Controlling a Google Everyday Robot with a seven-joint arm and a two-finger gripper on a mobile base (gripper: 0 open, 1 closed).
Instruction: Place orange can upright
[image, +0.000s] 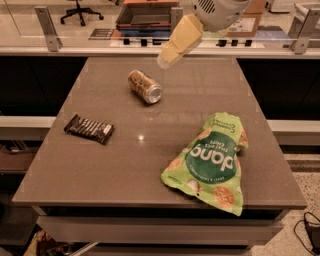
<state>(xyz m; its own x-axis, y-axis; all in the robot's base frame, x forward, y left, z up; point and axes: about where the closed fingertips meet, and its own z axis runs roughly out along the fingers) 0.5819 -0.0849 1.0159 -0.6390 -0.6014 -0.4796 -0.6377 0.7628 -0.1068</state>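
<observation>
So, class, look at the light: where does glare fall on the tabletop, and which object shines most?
Camera view: a small glare spot sits on the table between the candy bar and the chip bag; the orange can, lying on its side, gleams at its silver end; the gripper hangs above the table's far part, right of the can.

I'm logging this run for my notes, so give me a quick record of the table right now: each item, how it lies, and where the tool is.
surface: brown table
orange can: lying on its side, far centre, silver end toward the camera
tool: in the air over the far part of the surface, just beyond and right of the can in the picture, not touching it
candy bar wrapper: flat, left side
green chip bag: flat, near right
task state: can not yet upright
</observation>
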